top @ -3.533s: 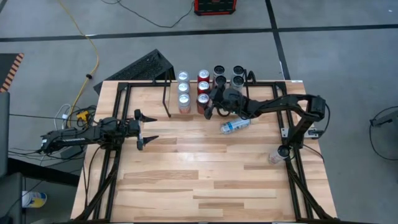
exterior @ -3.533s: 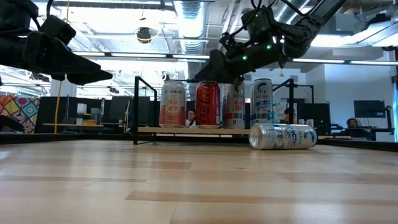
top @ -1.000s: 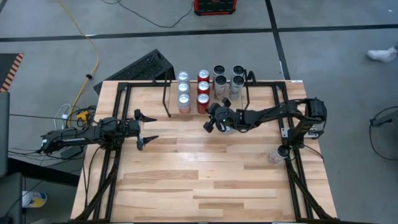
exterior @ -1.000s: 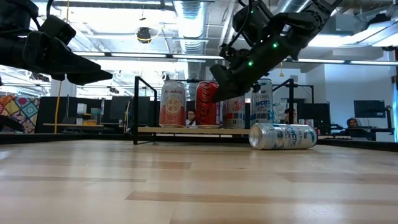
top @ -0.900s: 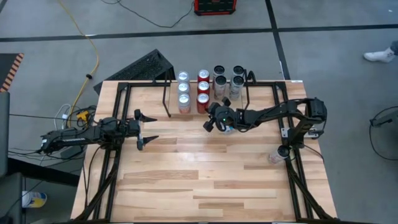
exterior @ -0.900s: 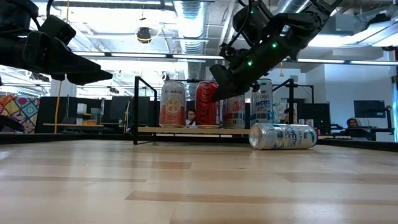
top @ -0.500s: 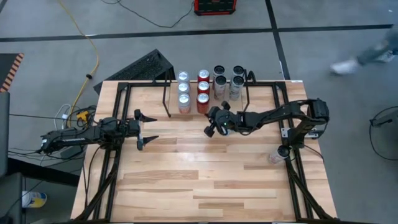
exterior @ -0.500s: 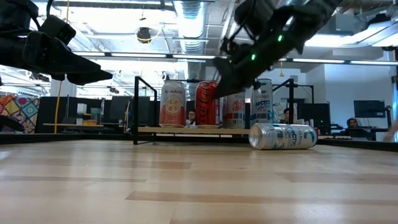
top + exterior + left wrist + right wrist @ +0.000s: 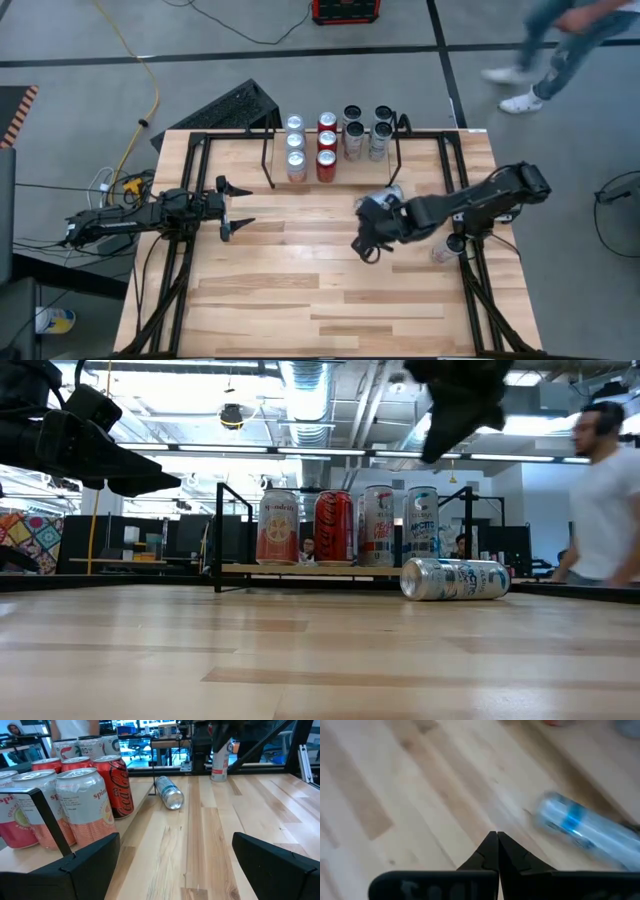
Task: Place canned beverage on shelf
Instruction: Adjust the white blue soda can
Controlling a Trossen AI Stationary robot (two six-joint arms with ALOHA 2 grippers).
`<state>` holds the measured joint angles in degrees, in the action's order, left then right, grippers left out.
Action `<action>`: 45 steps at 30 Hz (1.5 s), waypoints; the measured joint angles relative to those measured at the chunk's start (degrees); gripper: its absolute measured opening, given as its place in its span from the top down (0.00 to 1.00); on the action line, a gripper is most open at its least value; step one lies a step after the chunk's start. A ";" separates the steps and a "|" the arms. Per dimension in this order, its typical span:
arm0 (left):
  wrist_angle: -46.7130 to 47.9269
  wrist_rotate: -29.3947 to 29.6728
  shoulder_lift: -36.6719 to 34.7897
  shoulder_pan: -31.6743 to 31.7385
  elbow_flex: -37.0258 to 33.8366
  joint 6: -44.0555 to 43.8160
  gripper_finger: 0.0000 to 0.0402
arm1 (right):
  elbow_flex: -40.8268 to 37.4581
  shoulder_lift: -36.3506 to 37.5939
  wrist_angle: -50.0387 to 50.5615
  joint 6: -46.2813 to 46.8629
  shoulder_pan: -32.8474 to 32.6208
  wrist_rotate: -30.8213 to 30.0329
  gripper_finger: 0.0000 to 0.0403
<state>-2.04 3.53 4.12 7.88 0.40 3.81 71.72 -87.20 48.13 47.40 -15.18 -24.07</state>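
high view: can beside right end effector

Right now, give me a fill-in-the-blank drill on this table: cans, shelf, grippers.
1. The loose can on the table lies on its ____.
2. The right gripper is ____ and holds nothing.
3. In the low view, the front row on the shelf shows ____ upright cans.
4. The left gripper, near the table's left edge, is ____.

Missing words: side; shut; four; open
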 joint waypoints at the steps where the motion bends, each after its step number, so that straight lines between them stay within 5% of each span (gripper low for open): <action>1: 0.02 0.02 -0.01 -0.01 0.00 0.00 0.07 | 0.56 0.00 2.61 2.58 -1.06 -2.01 0.95; 6: -0.01 0.12 -0.02 -0.01 0.00 0.00 0.07 | -0.28 0.00 9.50 11.40 -2.04 -8.52 0.95; 17: 0.00 0.15 -0.01 -0.01 0.00 0.00 0.07 | -2.97 -0.09 9.79 14.47 6.53 -4.08 0.93; 24: 0.01 0.13 -0.02 -0.01 0.01 0.00 0.07 | -2.95 -0.09 7.92 16.85 7.40 12.63 0.93; 31: 0.02 0.13 -0.02 0.00 0.00 0.00 0.07 | 0.47 -0.08 6.96 32.52 -0.88 27.29 0.94; 37: 0.02 0.11 -0.02 0.00 0.00 0.00 0.07 | 9.06 -0.09 26.06 54.23 -12.25 34.61 0.94; 42: 0.02 0.11 -0.01 -0.02 0.02 0.00 0.07 | 16.27 -0.09 41.88 69.76 -21.59 33.89 0.94; 45: 0.03 0.11 0.00 0.00 0.01 0.00 0.07 | 15.41 1.38 41.61 72.84 -26.14 26.95 0.94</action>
<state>-2.02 3.64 4.12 7.88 0.41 3.81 87.13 -85.82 89.74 120.24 -41.32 2.88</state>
